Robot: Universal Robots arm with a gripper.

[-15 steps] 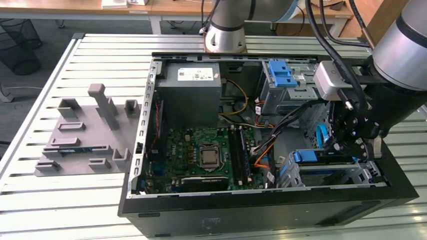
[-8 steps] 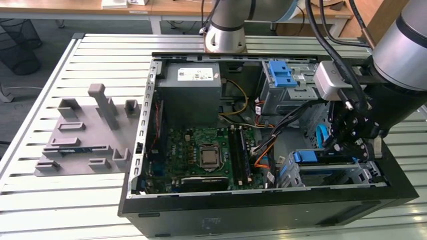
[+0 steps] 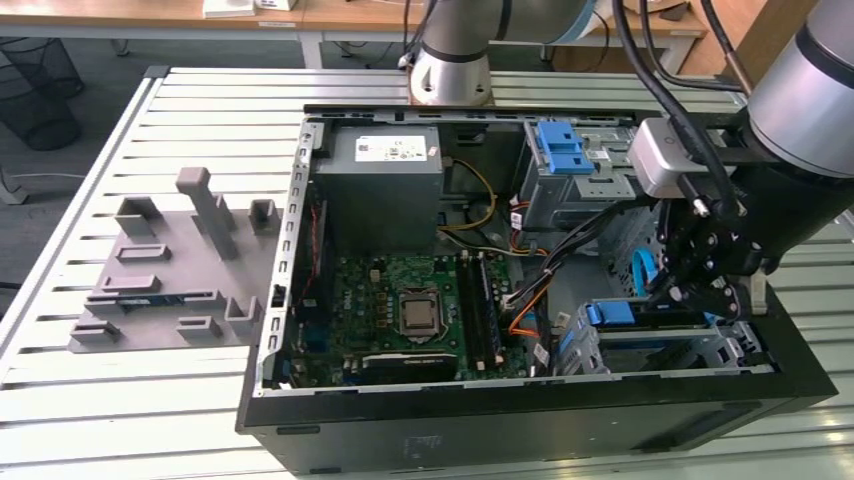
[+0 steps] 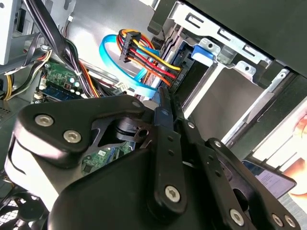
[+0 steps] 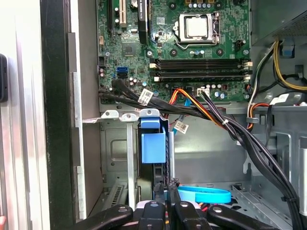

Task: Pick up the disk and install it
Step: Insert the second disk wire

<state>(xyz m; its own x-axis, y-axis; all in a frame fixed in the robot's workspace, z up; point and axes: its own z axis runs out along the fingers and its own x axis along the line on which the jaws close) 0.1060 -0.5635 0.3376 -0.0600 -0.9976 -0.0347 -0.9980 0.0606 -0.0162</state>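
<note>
Item: your gripper (image 5: 165, 191), fingers drawn narrow, stood just above the disk (image 5: 153, 160); the disk's body sat mostly hidden inside the bay (image 5: 115, 158).

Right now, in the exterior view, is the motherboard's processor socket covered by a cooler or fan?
No. In the exterior view the processor socket lies bare on the green motherboard, with no cooler over it.

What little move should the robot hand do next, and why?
Probably a gentle push into the slot. The disk stands edge-on in the metal bay, and the shut gripper sits right at its near end, so it may not be fully seated.
</note>
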